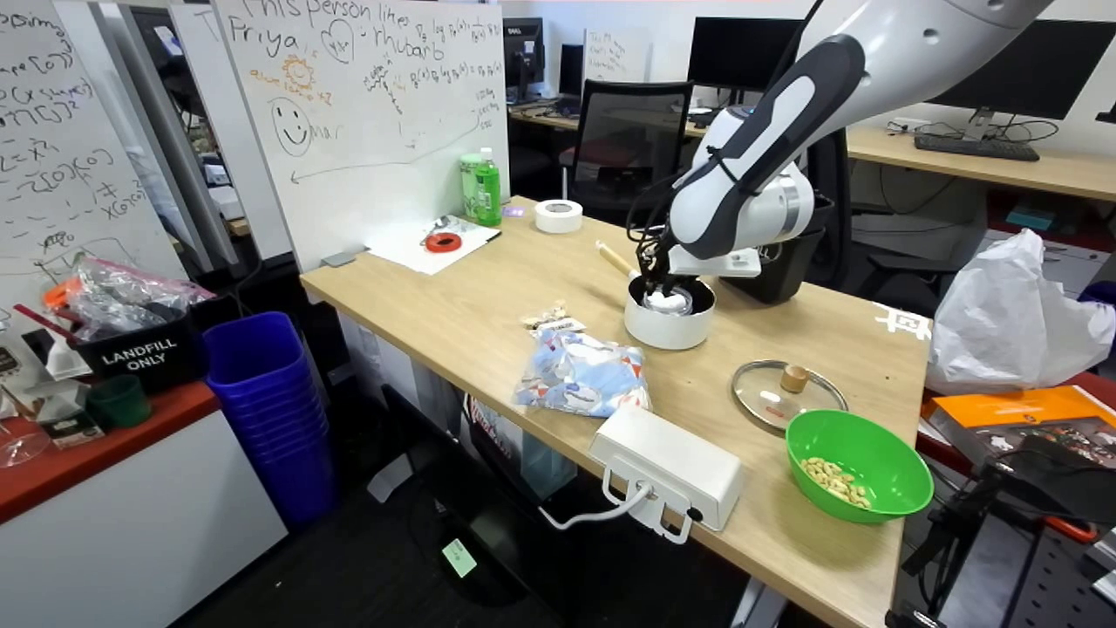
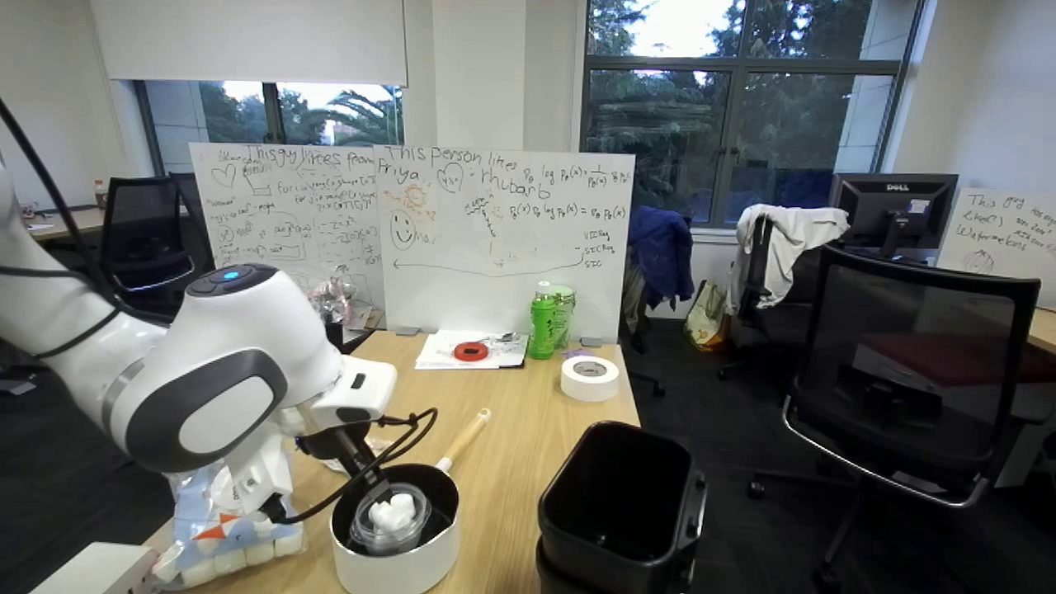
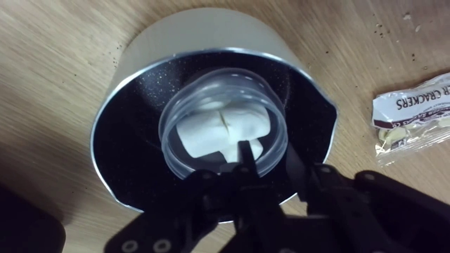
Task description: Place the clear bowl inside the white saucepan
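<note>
The white saucepan (image 1: 670, 330) stands on the table, also seen in an exterior view (image 2: 404, 569) and the wrist view (image 3: 207, 31). The clear bowl (image 3: 225, 79) is inside it, slightly tilted as seen from the wrist, and holds several white marshmallows (image 2: 392, 511). The bowl also shows within the pan in an exterior view (image 2: 388, 544). My gripper (image 3: 267, 151) is open at the bowl's edge. One finger reaches over the inside of the bowl and the other is outside its wall, with a gap between them. The fingertips are mostly hidden in the exterior views.
A black bin (image 2: 619, 511) stands beside the pan. The pan's tan handle (image 2: 466, 437) points away. A marshmallow bag (image 1: 582, 373), white box (image 1: 671, 462), glass lid (image 1: 772, 397), green bowl (image 1: 859, 462) and cracker packet (image 3: 415, 109) lie around.
</note>
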Controlling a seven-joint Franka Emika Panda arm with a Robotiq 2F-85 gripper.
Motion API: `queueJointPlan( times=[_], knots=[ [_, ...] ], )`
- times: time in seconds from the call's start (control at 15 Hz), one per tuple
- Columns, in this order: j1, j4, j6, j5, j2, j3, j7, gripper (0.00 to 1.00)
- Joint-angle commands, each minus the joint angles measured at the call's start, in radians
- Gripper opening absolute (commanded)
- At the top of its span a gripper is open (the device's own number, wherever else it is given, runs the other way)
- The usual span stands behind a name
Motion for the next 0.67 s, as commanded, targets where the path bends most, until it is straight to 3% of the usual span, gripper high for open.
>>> queueJointPlan(
  times=[0.0,0.33,0.6],
  knots=[
    [-0.014,0.011,-0.031,-0.014,-0.004,0.015,0.006,0.62],
    [-0.021,0.000,-0.061,-0.016,-0.040,0.010,0.004,0.98],
    [-0.053,-0.020,-0.146,-0.018,-0.106,0.026,-0.017,1.00]
  ],
)
